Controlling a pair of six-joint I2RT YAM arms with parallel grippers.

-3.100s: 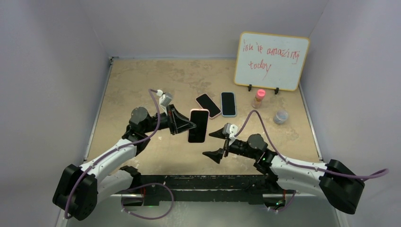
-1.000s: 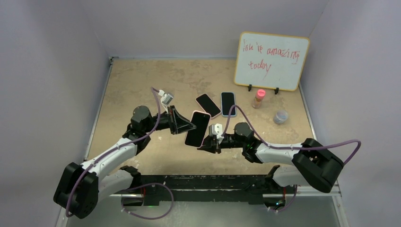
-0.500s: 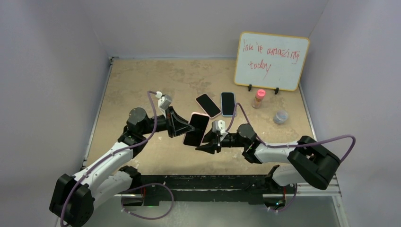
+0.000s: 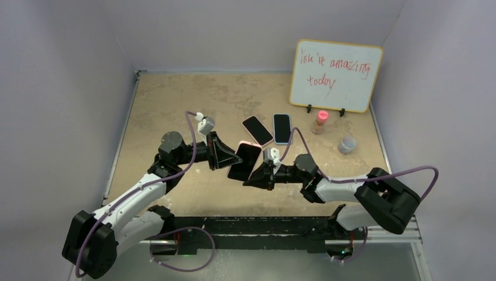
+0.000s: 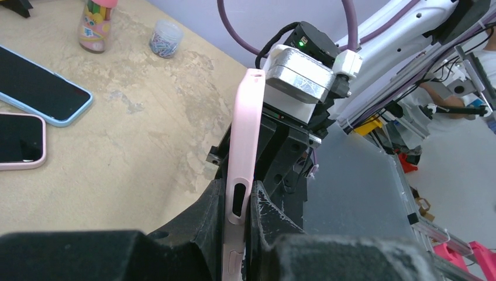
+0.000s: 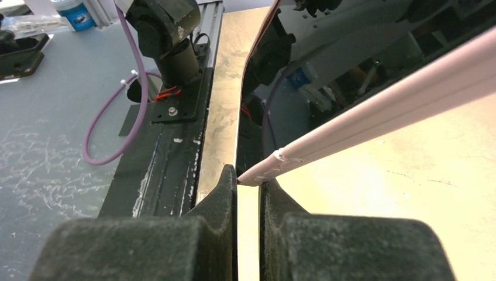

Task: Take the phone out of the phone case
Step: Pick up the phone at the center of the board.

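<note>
One phone (image 4: 244,163) in its pink case (image 5: 243,134) hangs tilted above the middle of the worktop (image 4: 175,99). The left pincer (image 5: 238,202) is clamped tight on one long edge of the case. The right pincer (image 6: 248,181) is closed on a corner of the case from the opposite side. Behind, a pink-edged phone (image 4: 257,130) and a blue-edged phone (image 4: 282,129) lie flat. A whiteboard (image 4: 336,75), bottle (image 4: 320,122) and jar (image 4: 347,144) stand far right.
</note>
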